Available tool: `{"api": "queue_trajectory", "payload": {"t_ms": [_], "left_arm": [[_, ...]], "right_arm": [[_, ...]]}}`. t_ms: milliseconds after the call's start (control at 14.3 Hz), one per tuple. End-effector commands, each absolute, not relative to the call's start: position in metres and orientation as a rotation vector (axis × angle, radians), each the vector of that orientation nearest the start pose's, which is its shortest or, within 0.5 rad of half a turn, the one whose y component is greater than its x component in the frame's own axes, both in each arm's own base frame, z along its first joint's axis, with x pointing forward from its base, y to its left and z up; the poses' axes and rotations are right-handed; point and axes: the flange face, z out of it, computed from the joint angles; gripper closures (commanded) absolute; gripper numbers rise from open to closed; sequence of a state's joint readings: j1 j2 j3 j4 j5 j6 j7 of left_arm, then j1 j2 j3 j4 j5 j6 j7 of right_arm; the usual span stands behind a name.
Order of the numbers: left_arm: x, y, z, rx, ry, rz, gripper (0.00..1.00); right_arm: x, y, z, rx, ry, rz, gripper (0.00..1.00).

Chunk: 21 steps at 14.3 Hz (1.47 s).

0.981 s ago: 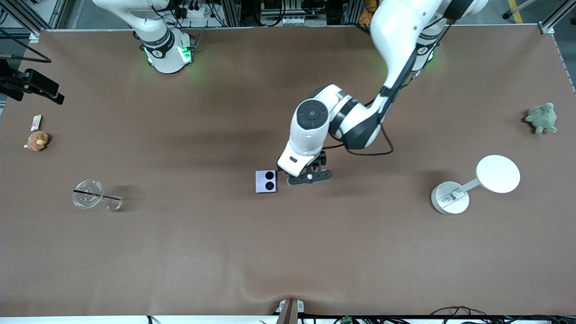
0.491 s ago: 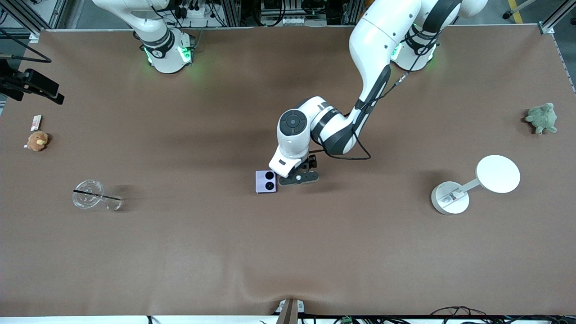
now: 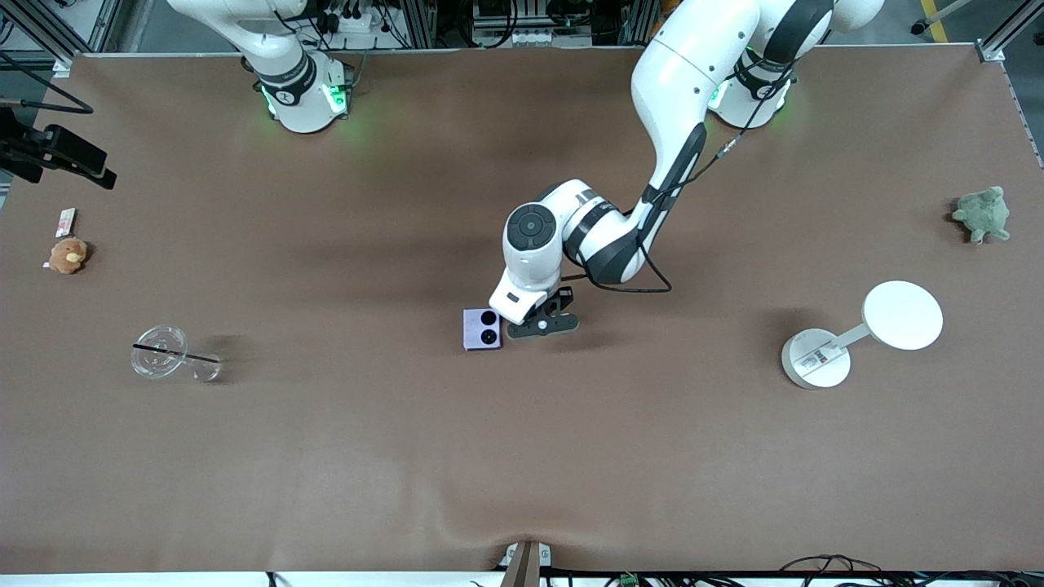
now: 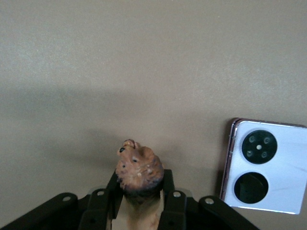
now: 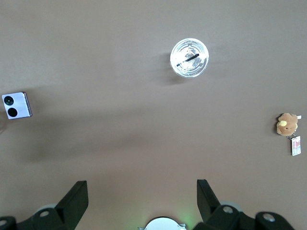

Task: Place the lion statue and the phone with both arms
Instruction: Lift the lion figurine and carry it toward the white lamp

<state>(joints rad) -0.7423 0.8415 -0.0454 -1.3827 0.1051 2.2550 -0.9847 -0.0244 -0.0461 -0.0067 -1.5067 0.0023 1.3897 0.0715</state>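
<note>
My left gripper (image 3: 541, 324) is shut on the lion statue (image 4: 139, 168), a reddish-brown figurine whose head sticks out between the black fingers (image 4: 168, 188). It holds the statue low over the middle of the table, right beside the phone (image 3: 482, 328), on the side toward the left arm's end. In the front view the hand hides the statue. The phone (image 4: 263, 165) is pale lilac and lies flat with its two black circles facing up. It also shows in the right wrist view (image 5: 16, 106). My right gripper (image 5: 141, 188) is open and empty, high above its own base, and waits.
A clear cup with a black straw (image 3: 167, 359) lies toward the right arm's end, with a brown plush (image 3: 68, 255) and a small tag (image 3: 65, 220) farther from the camera. A white stand with a round disc (image 3: 856, 334) and a green plush (image 3: 983, 214) are toward the left arm's end.
My left gripper has come down right beside the phone and closed on the lion statue. The phone and the right arm have not moved.
</note>
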Motion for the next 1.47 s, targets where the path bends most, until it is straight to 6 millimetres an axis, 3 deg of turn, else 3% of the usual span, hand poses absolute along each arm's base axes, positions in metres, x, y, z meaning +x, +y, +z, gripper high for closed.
{"api": "queue_trajectory", "payload": {"t_ms": [0,210,421,561,771,841,911,1121,1262,1402], "left_arm": [[0.547,-0.502,0.238,-3.107,-0.265,-0.176,1.00],[0.575,-0.465,0.287,-3.058,-0.272,-0.220,1.00],[0.609,-0.406,0.339,-3.049,-0.237,-0.216,1.00],[0.624,-0.366,0.361,-3.049,-0.253,-0.194,1.00],[0.630,-0.309,0.362,-3.005,-0.252,-0.087,1.00],[0.636,-0.281,0.361,-3.000,-0.266,-0.062,1.00],[0.643,-0.250,0.356,-2.997,-0.322,-0.028,1.00],[0.656,-0.190,0.338,-3.001,-0.287,0.032,1.00],[0.657,-0.161,0.319,-3.010,-0.282,0.038,1.00],[0.649,-0.157,0.294,-3.014,-0.260,0.002,1.00]], "right_arm": [[0.520,-0.018,0.666,-3.128,0.176,0.118,0.00],[0.520,-0.019,0.666,-3.128,0.178,0.116,0.00],[0.520,-0.017,0.667,-3.129,0.171,0.111,0.00],[0.519,-0.009,0.672,-3.135,0.161,0.094,0.00],[0.519,0.015,0.689,-3.125,0.084,0.026,0.00],[0.518,0.022,0.693,-3.125,0.062,0.014,0.00],[0.519,0.031,0.690,-3.120,0.027,0.024,0.00],[0.531,0.059,0.669,-3.131,-0.058,0.081,0.00],[0.534,0.065,0.665,-3.110,-0.060,0.091,0.00],[0.540,0.080,0.651,-3.084,-0.105,0.139,0.00]]}}
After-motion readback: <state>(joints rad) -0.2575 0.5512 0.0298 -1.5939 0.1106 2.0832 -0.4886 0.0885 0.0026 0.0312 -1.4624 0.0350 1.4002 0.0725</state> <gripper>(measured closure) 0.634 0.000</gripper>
